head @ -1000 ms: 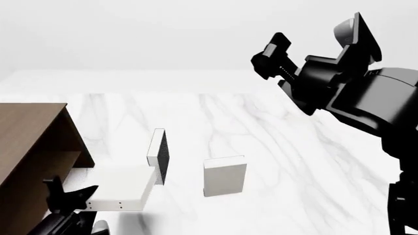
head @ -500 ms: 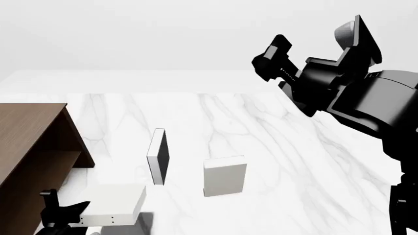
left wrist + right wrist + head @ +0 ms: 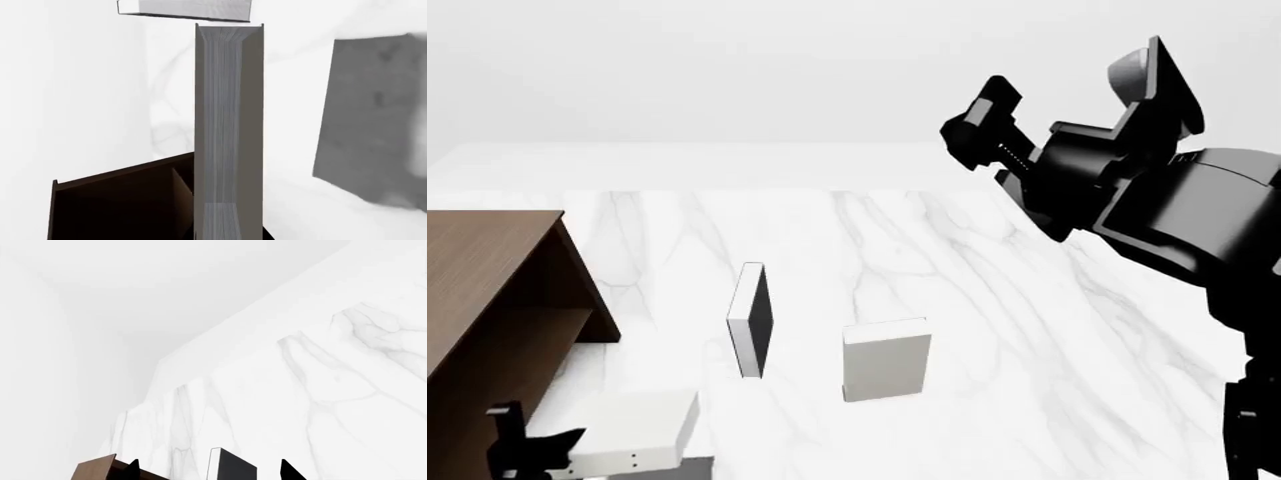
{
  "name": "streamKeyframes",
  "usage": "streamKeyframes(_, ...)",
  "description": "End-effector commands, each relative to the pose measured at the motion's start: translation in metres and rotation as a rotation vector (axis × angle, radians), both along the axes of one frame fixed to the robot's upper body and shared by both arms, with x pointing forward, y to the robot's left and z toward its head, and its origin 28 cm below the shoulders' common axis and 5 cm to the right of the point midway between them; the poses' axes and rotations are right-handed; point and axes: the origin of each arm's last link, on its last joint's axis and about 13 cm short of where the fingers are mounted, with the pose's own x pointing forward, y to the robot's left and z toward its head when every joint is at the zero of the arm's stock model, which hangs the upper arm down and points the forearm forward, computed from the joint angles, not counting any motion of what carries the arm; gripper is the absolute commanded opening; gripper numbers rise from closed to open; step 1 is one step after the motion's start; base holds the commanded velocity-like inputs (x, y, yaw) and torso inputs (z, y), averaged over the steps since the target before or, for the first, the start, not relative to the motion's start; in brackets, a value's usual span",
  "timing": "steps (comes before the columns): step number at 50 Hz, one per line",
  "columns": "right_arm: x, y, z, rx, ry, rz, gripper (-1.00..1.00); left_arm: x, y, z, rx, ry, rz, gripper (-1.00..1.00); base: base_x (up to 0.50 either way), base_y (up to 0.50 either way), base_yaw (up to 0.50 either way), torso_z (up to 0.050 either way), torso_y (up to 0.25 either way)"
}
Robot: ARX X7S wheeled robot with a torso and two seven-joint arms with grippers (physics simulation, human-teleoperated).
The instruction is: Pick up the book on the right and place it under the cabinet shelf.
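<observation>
Your left gripper (image 3: 541, 448) fingers clench the book (image 3: 627, 430) flat at the worktop's (image 3: 988, 330) near-left corner; cabinet shelf (image 3: 501, 300) opening sits just left; right gripper (image 3: 1054, 100) raised, spread

Right gripper (image 3: 1068, 75) raised high, jaws spread; left gripper (image 3: 527, 450) low, clamped.

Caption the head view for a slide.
Left gripper holds the book beside the cabinet shelf; right gripper raised.
</observation>
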Motion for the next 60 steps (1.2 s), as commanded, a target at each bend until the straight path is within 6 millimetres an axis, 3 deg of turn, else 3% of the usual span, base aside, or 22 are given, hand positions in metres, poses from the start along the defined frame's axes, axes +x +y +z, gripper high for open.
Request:
streamKeyframes(1, 0.0, 0.0, -0.001, 0.001, 0.002, -0.001, 1.0, 0.014, 0.004, 0.009, 0.033, -0.137, 0.009, -1.0, 0.0, 0.0, 0.0, 0.0, 0.0)
streamKeyframes(20, 0.001, 0.003, -0.001, 0.0, 0.005, 0.0, 1.0, 0.017, 0.003, -0.003, 0.009, -0.082, 0.02, -1.0, 0.0, 0.0, 0.0, 0.001, 0.001)
streamKeyframes(60, 0.0, -0.001, -0.001, 0.001, 0.012, -0.014, 1.0, 0.064, -0.001, -0.009, 0.011, -0.015, 0.007, -1.0, 0.0, 0.0, 0.0, 0.0, 0.001)
